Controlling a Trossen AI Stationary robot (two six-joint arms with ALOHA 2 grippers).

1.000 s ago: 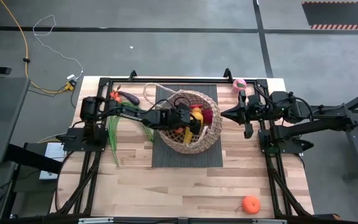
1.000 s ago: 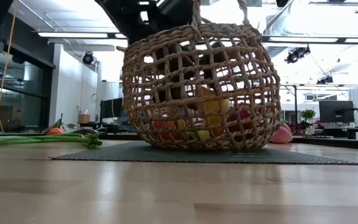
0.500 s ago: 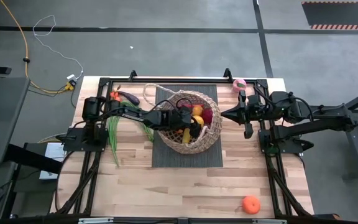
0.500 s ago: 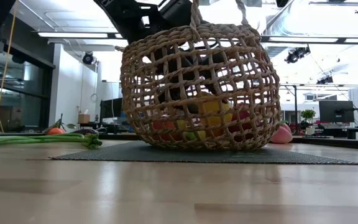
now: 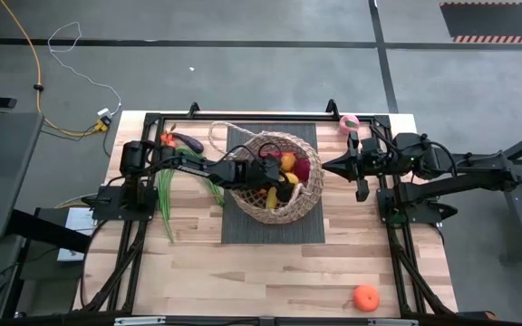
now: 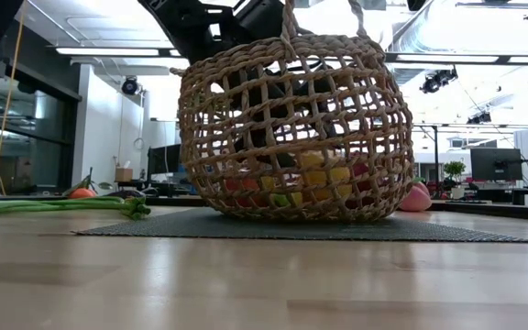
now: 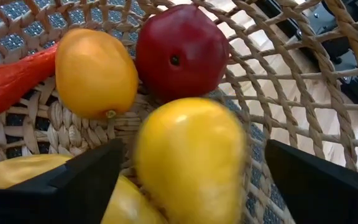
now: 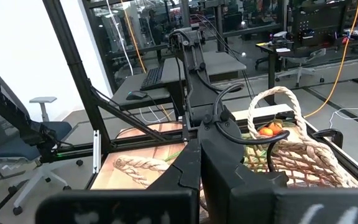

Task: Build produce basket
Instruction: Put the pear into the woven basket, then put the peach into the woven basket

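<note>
The round tan wicker basket (image 5: pixel 275 178) stands on a grey mat (image 5: pixel 270 226) at the table's far middle. My left gripper (image 7: pixel 194 149) reaches down into it from the left and is open. A yellow fruit (image 7: pixel 185 186) sits between its fingers with a gap on either side, on top of another yellow piece (image 7: pixel 17 171). Beyond it, on the basket's floor, lie an orange-yellow lemon (image 7: pixel 95 71), a dark red fruit (image 7: pixel 180 50) and an orange-red piece (image 7: pixel 11 84). My right gripper (image 5: pixel 326 166) hovers shut just right of the basket, pointing level at it.
An orange (image 5: pixel 365 296) lies near the front right corner. A pink fruit (image 5: pixel 349 121) sits at the far right. An eggplant (image 5: pixel 187 141), a carrot (image 5: pixel 167 139) and green bean stalks (image 5: pixel 166 195) lie left of the basket. The basket's loop handle (image 6: pixel 287 18) stands up.
The yellow fruit, which hung higher inside the basket, has dropped onto the pile at the bottom. My left arm has stayed over the basket and its wrist has rolled a little.
</note>
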